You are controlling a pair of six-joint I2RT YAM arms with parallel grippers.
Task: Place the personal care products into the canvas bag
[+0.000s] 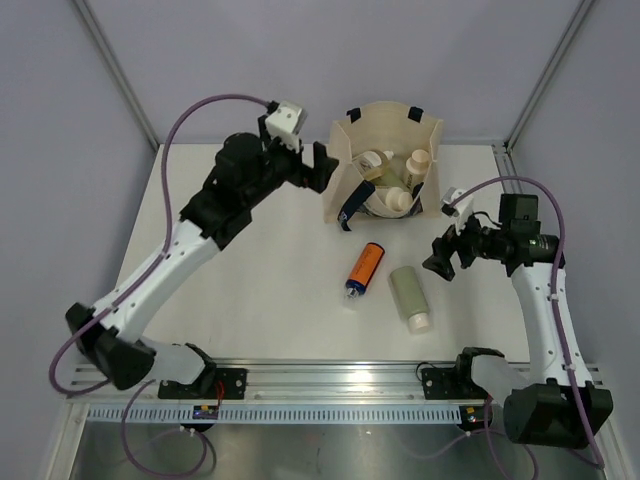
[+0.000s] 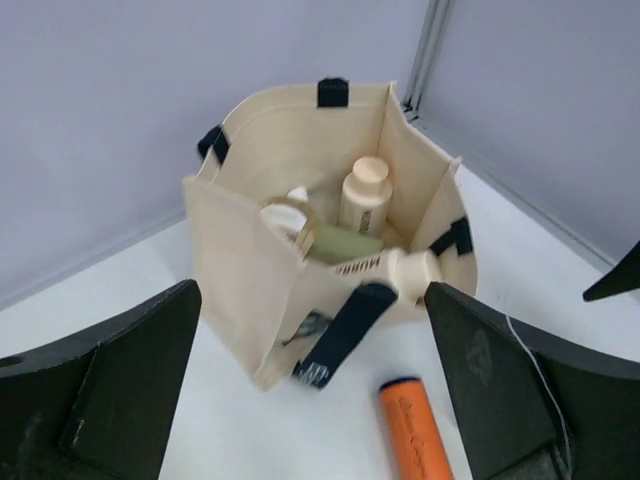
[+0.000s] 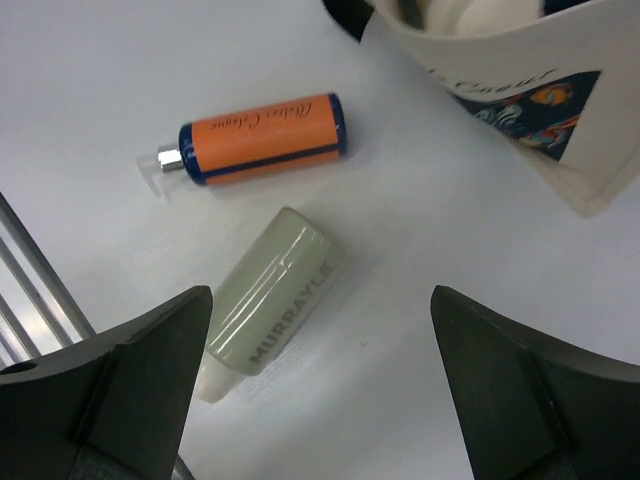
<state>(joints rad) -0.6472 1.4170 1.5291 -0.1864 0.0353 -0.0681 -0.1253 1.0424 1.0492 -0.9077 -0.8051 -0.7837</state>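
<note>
Two bottles outstanding; left gripper [image 1: 318, 167] and right gripper [image 1: 445, 256] gape wide, empty.
Orange bottle [image 1: 365, 267] and sage-green bottle [image 1: 409, 295] lie before the canvas bag [image 1: 344, 185]: likely light, rigid, slippery; grip mid-barrel.

Seen steeply from above and behind the bases over the whole table [image 1: 250, 290], close from the left wrist toward 3 o'clock into the bag [image 2: 240, 260], closer from the right wrist toward 9 o'clock, sharing bag and orange bottle [image 3: 262, 138] across all three.
</note>
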